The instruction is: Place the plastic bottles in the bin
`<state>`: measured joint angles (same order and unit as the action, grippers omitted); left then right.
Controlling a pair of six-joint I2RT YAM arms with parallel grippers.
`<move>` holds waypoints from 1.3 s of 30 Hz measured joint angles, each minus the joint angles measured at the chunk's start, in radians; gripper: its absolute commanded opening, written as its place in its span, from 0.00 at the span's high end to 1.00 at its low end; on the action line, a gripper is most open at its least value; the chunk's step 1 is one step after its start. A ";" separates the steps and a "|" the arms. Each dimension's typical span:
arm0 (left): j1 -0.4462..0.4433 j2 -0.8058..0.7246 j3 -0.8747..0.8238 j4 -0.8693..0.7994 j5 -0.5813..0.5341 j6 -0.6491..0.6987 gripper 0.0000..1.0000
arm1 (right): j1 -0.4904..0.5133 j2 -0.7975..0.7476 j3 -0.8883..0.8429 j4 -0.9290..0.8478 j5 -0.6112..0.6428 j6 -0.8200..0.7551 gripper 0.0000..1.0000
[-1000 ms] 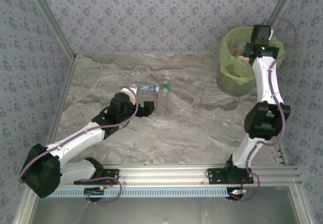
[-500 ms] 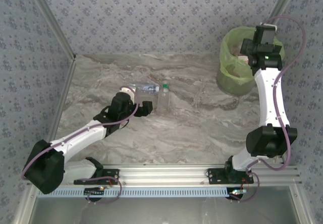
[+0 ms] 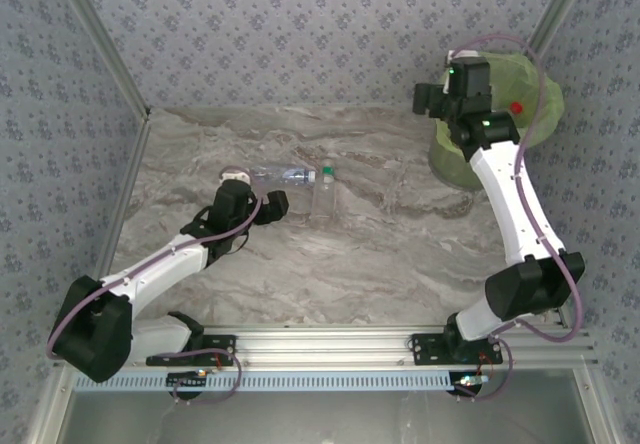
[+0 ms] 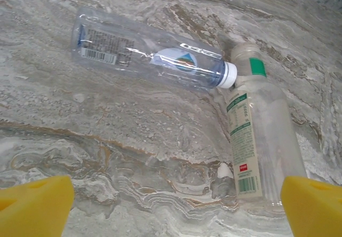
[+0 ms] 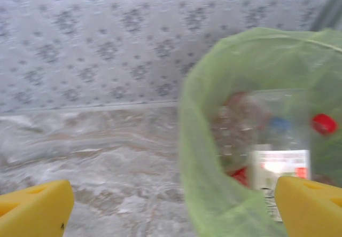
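In the bin [image 5: 206, 157], plastic bottles [image 5: 279, 165]

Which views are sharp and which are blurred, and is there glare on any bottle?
Left wrist view: sharp, with small bright glints on the blue-label bottle, its barcode crisp. Right wrist view: soft and blurred, the bin and the bottles inside it smeared. Top external view: even, soft light, no harsh shadows.
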<state>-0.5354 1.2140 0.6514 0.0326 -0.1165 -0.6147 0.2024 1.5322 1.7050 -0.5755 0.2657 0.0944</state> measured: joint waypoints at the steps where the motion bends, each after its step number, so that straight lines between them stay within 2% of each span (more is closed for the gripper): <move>1: 0.000 0.000 0.000 -0.006 -0.005 -0.007 0.01 | 0.021 0.006 0.000 0.000 -0.011 0.004 0.01; 12: 0.028 0.000 0.000 -0.038 -0.038 -0.061 0.01 | 0.236 0.260 0.087 -0.103 -0.070 0.043 0.01; 17: 0.046 0.000 -0.001 -0.047 -0.042 -0.077 0.01 | 0.314 0.377 0.105 -0.114 -0.146 0.130 0.01; 26: 0.066 -0.008 -0.023 -0.069 -0.042 -0.094 0.01 | 0.374 0.534 0.106 -0.079 -0.279 0.317 0.01; 36: 0.077 -0.017 -0.023 -0.075 -0.042 -0.095 0.01 | 0.414 0.672 0.104 -0.113 -0.237 0.386 0.05; 39: 0.077 -0.017 -0.023 -0.078 -0.042 -0.095 0.01 | 0.415 0.673 0.097 -0.130 -0.204 0.389 0.13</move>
<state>-0.4580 1.1969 0.6289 -0.0452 -0.1581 -0.7097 0.6170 2.2055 1.8019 -0.7052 0.0620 0.4831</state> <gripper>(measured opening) 0.992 0.916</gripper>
